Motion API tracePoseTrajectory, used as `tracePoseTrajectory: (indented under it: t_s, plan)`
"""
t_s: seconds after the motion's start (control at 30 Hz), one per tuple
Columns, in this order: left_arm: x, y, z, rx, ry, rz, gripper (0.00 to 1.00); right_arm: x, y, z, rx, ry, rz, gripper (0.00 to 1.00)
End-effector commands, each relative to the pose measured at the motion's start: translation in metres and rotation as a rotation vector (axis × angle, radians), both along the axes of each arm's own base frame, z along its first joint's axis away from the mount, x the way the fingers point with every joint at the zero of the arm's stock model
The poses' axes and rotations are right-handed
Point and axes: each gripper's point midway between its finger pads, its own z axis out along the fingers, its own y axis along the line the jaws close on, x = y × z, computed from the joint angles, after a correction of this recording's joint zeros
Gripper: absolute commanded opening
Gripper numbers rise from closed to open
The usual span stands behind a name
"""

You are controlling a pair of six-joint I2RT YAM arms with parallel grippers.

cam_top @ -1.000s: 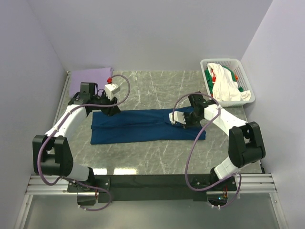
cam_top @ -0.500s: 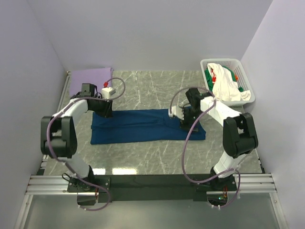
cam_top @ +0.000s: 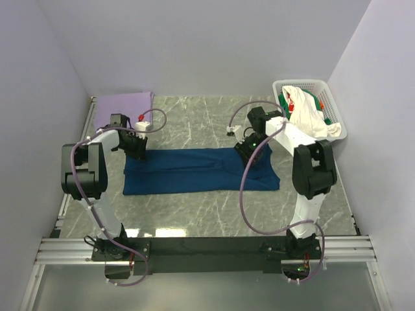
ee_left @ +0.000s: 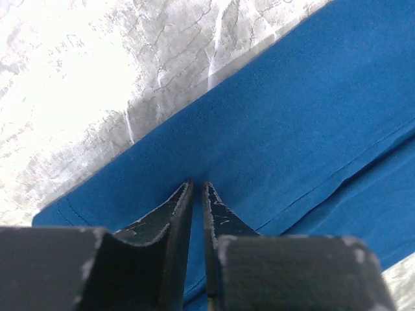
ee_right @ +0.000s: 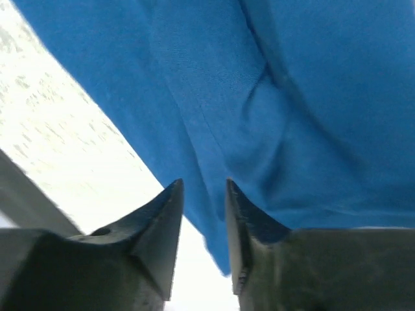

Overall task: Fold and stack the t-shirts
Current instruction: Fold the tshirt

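Note:
A dark navy-blue t-shirt (cam_top: 194, 170) lies folded into a long strip across the middle of the table. My left gripper (cam_top: 137, 150) rests its tips on the strip's far left corner. In the left wrist view this gripper (ee_left: 198, 184) shows only a narrow slit between its fingers, with flat blue cloth (ee_left: 311, 116) under them. My right gripper (cam_top: 248, 153) stands over the strip's far right end. In the right wrist view it (ee_right: 203, 183) is open, and the shirt's edge (ee_right: 214, 129) runs behind the gap. A pale lavender t-shirt (cam_top: 123, 103) lies flat at the back left.
A white lattice basket (cam_top: 301, 83) at the back right holds white and green t-shirts (cam_top: 310, 118). The marble table (cam_top: 194, 123) ends at walls on the left, right and back. Both arms' cables loop above the cloth.
The left gripper came down onto the shirt's far corner while its jaws narrowed. The right gripper went from shut to open and turned, shifting slightly left.

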Motion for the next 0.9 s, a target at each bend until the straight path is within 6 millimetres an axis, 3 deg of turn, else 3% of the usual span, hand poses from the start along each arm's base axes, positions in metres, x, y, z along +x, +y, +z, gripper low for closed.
tracePoseTrajectory:
  t_s: [0.0, 0.13, 0.3, 0.4, 0.57, 0.67, 0.7, 0.73, 0.8, 0.87]
  plan:
    - [-0.012, 0.019, -0.019, 0.098, 0.041, -0.028, 0.17, -0.012, 0.005, -0.008, -0.017, 0.15, -0.173, 0.37]
    - [-0.043, 0.022, -0.022, 0.131, 0.078, -0.07, 0.15, 0.007, 0.004, -0.039, -0.094, 0.168, -0.252, 0.33]
    - [-0.079, 0.027, -0.017, 0.169, 0.095, -0.136, 0.12, 0.041, -0.003, -0.053, -0.17, 0.101, -0.31, 0.33]
    - [-0.1, 0.025, -0.011, 0.169, 0.113, -0.205, 0.09, 0.07, -0.005, -0.057, -0.218, 0.062, -0.32, 0.33]
    - [-0.142, 0.021, -0.008, 0.162, 0.159, -0.375, 0.09, 0.14, -0.003, -0.06, -0.286, -0.104, -0.291, 0.32]
    - [-0.165, 0.004, 0.002, 0.125, 0.159, -0.511, 0.09, 0.184, 0.018, -0.05, -0.283, -0.273, -0.214, 0.32]
    - [-0.176, -0.012, 0.011, 0.086, 0.152, -0.578, 0.11, 0.194, 0.021, -0.046, -0.293, -0.329, -0.205, 0.32]
    - [-0.178, -0.021, 0.016, 0.067, 0.134, -0.61, 0.12, 0.209, 0.036, -0.033, -0.278, -0.419, -0.169, 0.33]
    - [-0.182, -0.049, 0.033, -0.013, 0.091, -0.679, 0.14, 0.221, 0.044, -0.014, -0.283, -0.517, -0.155, 0.38]
    - [-0.179, -0.065, 0.048, -0.068, 0.055, -0.689, 0.15, 0.227, 0.051, 0.022, -0.243, -0.614, -0.174, 0.46]
